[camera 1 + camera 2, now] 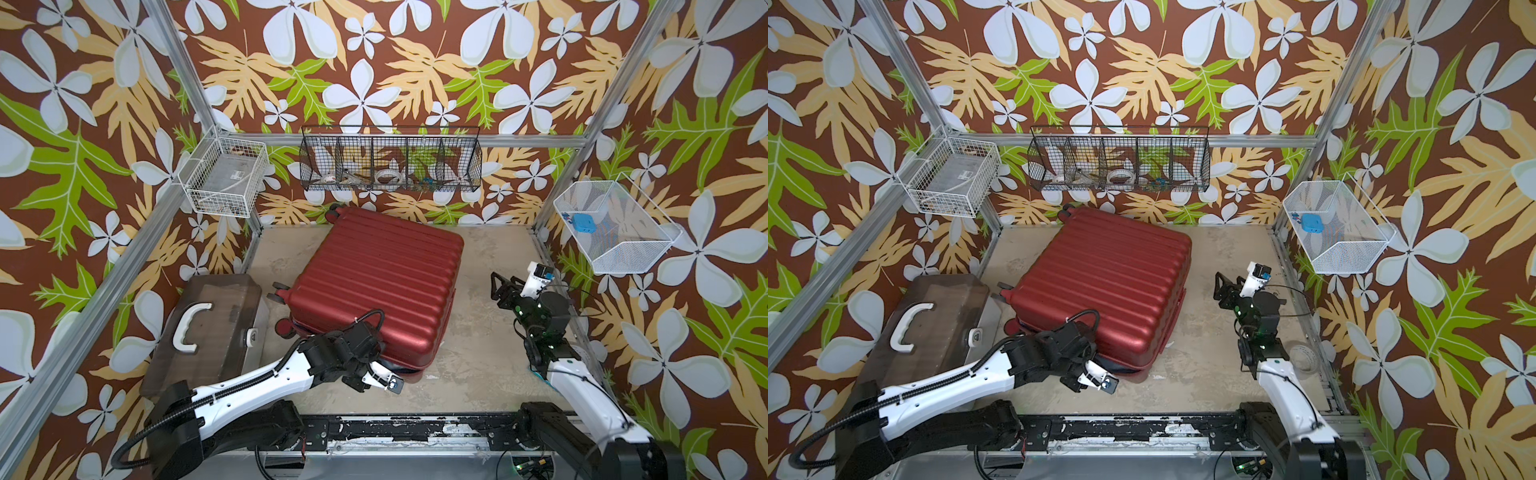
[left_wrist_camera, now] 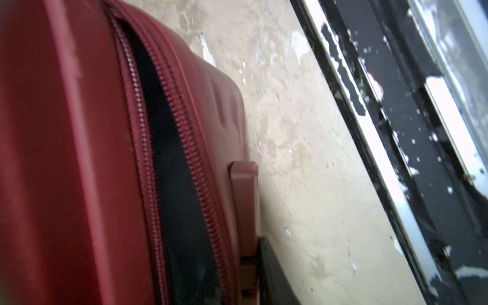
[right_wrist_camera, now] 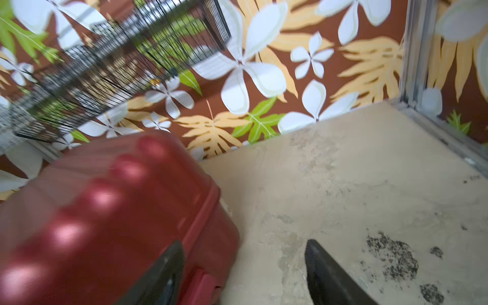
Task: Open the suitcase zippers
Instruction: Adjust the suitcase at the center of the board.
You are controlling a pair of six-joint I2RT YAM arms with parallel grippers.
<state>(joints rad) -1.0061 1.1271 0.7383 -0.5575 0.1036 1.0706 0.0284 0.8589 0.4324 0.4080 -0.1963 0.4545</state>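
The dark-red ribbed suitcase [image 1: 374,286] [image 1: 1104,282] lies flat mid-table, wheels toward the left. In the left wrist view its zipper [image 2: 191,148] is parted, with a dark gap between the two rows of teeth. My left gripper [image 1: 384,369] [image 1: 1100,365] sits against the seam at the suitcase's near corner. Only one black finger [image 2: 274,277] shows there, beside a red foot [image 2: 243,200]; no pull tab is clearly visible. My right gripper [image 1: 500,286] [image 3: 243,264] hovers open and holding nothing off the suitcase's right side [image 3: 105,224].
A brown translucent box [image 1: 208,328] with a white handle stands left of the suitcase. Wire baskets hang on the left wall [image 1: 224,174], the back wall [image 1: 390,166] and the right wall [image 1: 615,228]. A black rail [image 1: 415,428] runs along the table's front edge.
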